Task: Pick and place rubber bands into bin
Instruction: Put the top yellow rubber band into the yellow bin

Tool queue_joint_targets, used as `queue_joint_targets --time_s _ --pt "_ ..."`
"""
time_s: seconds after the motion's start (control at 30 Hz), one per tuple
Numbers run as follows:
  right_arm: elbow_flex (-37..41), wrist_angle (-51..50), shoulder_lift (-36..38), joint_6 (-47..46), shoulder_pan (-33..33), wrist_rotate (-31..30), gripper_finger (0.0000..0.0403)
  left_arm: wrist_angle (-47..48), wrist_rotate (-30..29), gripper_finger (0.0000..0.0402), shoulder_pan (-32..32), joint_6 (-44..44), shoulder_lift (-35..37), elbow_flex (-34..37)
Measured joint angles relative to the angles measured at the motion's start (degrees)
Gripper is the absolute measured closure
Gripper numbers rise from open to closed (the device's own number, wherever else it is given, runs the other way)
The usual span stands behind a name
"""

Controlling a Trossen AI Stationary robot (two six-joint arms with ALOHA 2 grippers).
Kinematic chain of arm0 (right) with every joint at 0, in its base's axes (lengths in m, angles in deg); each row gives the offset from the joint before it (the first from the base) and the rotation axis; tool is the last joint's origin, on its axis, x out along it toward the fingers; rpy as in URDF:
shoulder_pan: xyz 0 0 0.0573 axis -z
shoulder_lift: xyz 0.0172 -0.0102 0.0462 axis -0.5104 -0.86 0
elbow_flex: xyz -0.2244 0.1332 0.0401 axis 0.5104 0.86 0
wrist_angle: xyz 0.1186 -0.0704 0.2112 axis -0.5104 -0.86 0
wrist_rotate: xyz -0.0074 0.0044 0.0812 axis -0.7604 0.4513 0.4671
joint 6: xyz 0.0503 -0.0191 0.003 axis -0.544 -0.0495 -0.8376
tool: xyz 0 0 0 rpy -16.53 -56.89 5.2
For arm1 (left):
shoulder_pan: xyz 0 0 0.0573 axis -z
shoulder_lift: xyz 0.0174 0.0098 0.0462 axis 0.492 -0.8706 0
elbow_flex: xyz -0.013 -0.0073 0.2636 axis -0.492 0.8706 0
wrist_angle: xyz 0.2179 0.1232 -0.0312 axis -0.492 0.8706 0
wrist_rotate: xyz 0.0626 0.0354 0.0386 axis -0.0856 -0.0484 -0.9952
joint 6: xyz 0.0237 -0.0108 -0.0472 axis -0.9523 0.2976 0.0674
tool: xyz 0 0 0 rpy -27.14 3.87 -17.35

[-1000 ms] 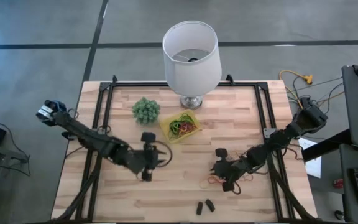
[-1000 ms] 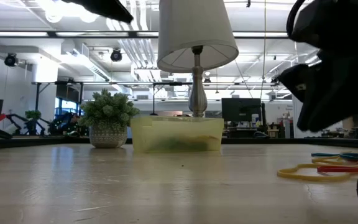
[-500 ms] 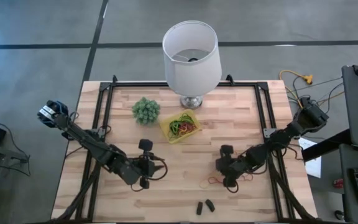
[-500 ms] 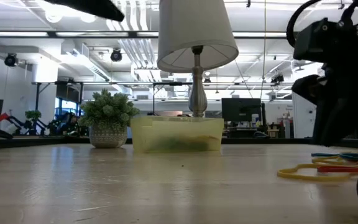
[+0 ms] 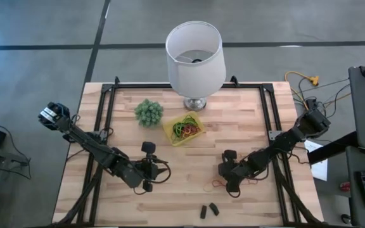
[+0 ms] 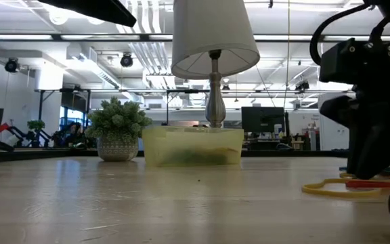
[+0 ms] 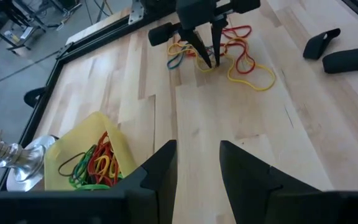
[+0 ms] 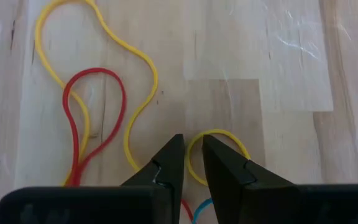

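Right gripper (image 8: pixel 190 163) hovered nearly closed, empty, over loose coloured rubber bands (image 8: pixel 98 106) on the wooden table (image 5: pixel 246 130). Left gripper (image 7: pixel 197 168) was open, empty. Shallow yellow bin (image 5: pixel 184 129) sat near the white lamp (image 5: pixel 195 54), green ball plant (image 5: pixel 149 112) beside.

Thin floppy rubber bands (image 8: pixel 98 118) in yellow, red and blue lie loose on the wooden tabletop, well apart from more heaped in the small shallow yellow bin (image 5: pixel 173 134).

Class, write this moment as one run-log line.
right gripper: nearly shut, low over loose rubber bands | left gripper: open, empty, waiting mid-table | bin: already holds bands
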Motion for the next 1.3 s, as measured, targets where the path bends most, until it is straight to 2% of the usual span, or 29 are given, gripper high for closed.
queue_joint_targets --time_s 0.27,0.43,0.7,0.97,1.23,1.3 --pt "-0.10 -0.24 -2.16 -3.98 0.00 -0.08 0.0351 -0.02 0.00 0.0297 0.00 0.00 0.00 -0.01" --pt "-0.10 0.35 -2.49 -3.73 0.17 1.68 0.0389 -0.04 0.01 0.0297 0.00 -0.02 0.00 -0.01" --pt "-1.13 5.44 -0.56 5.02 0.12 1.64 0.0395 -0.02 0.04 0.0297 0.00 0.02 0.00 0.00" --pt "-8.29 5.72 1.35 19.49 0.23 -4.61 0.0395 -0.35 0.09 0.0297 0.04 0.99 0.00 0.00" --pt "-15.75 5.86 1.50 35.45 2.08 -16.98 0.0395 -0.37 0.15 0.0297 0.04 1.42 0.00 0.05" --pt "-17.35 5.51 1.50 39.20 3.36 -18.48 0.0395 -0.37 0.15 0.0297 0.04 1.42 0.00 0.05"
